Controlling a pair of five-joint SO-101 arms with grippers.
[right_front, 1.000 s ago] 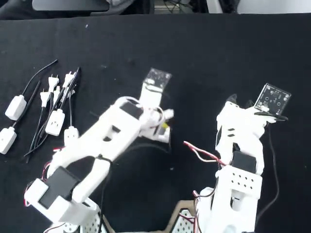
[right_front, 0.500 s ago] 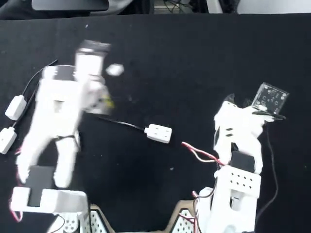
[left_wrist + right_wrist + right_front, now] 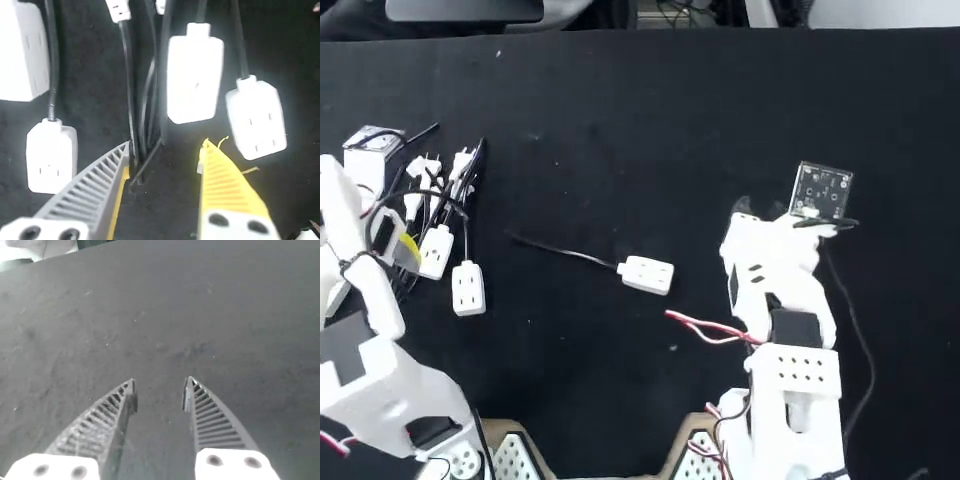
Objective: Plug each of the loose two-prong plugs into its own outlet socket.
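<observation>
Left wrist view has a two-prong plug (image 3: 118,9) lying well ahead of the left gripper (image 3: 165,150), past the white outlet sockets (image 3: 195,75). Its black cords (image 3: 150,130) run lengthwise straight back between the jaws, which stand wide apart and hold nothing. The bundle's long axis therefore lies roughly along the gripper's own reach, not across it. The jaws straddle cord rather than a plug body, and I judge that to close on a plug the gripper would have to go forward along the bundle. From the high view, the two-prong plugs (image 3: 463,160) sit at the far end of the tangle on the left side of the table (image 3: 620,100), with the sockets nearer the arm bases and the left arm right over them. A lone socket (image 3: 646,274) lies flat mid-table, its cord trailing off toward the bundle. It is closer to the right gripper (image 3: 160,390), which hangs open over bare table, well apart from every plug. For picking up a plug, the left arm is plainly the nearer.
</observation>
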